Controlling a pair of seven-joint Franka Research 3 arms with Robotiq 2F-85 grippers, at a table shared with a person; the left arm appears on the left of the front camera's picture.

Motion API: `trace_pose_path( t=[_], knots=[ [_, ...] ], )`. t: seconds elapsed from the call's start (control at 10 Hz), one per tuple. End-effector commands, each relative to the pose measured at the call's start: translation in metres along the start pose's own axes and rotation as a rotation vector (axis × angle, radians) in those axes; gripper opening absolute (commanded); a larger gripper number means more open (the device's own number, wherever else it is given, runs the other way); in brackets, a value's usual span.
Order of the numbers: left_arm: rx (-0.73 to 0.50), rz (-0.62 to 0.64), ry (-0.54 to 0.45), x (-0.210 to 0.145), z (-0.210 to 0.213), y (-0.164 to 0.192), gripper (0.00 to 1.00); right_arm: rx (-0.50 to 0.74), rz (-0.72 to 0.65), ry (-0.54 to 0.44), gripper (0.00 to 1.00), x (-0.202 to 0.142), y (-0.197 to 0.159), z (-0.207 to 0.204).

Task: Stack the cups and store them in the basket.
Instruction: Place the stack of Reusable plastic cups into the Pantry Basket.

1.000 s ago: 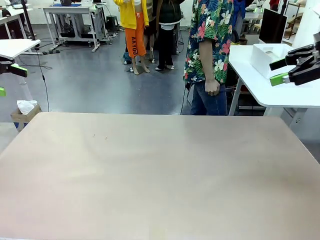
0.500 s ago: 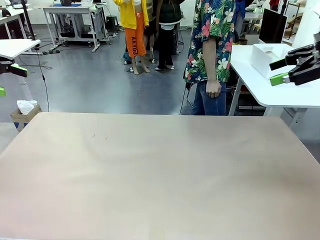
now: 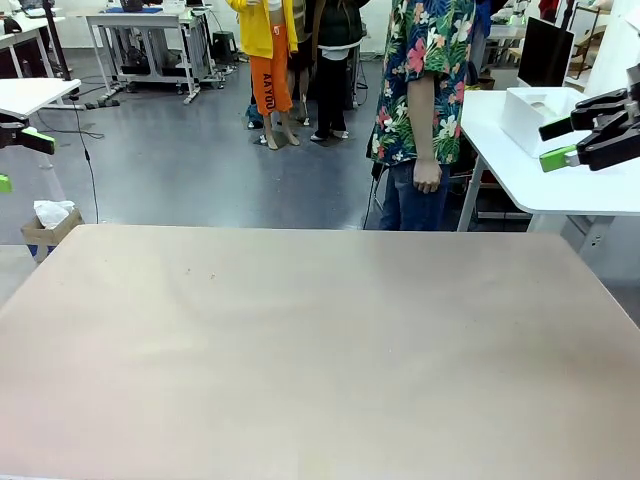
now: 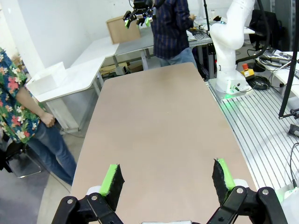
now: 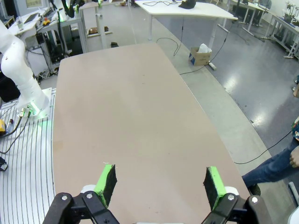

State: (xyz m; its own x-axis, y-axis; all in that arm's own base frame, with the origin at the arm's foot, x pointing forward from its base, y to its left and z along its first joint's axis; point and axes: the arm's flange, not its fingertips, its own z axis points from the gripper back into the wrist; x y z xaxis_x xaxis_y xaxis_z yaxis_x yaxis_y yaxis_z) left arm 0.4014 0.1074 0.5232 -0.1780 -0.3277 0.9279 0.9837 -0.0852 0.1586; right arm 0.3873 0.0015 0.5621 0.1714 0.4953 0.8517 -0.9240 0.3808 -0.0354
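A wide workshop with a grey floor stretches behind the long tan table (image 3: 300, 340), whose bare top runs from the robot's side toward the far edge. A person in a flowered shirt (image 3: 425, 70) and jeans stands just past the table's far edge, toward its right end, one hand (image 3: 427, 178) hanging at the hip. Beside that person, off the table's far right corner, a white side desk (image 3: 540, 160) carries a white box (image 3: 530, 112). A small cardboard box (image 3: 48, 225) with white paper in it sits on the floor off the table's far left corner.

The right gripper (image 3: 558, 143) hangs above the table's right edge, in front of the white desk, its green-padded fingers spread wide with nothing between them; the right wrist view shows the same wide gap over the table's length. The left gripper (image 4: 169, 178) hovers above the table's left end, its jaws likewise spread wide and holding nothing, its fingertips (image 3: 36, 134) just inside the front view's left edge. The cups and the basket cannot be located in any view.
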Motion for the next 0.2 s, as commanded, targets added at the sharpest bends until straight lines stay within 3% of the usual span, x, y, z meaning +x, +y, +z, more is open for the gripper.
trace_pose_path(
  t=[0.0, 0.1],
  knots=[
    [0.002, 0.012, 0.010, 0.0016, -0.0014, -0.0022, 1.00, 0.000, 0.009, -0.026, 1.00, 0.0029, -0.0014, 0.0006],
    [0.002, 0.012, 0.010, 0.0016, -0.0014, -0.0022, 1.00, 0.000, 0.009, -0.026, 1.00, 0.0029, -0.0014, 0.0006]
  ],
)
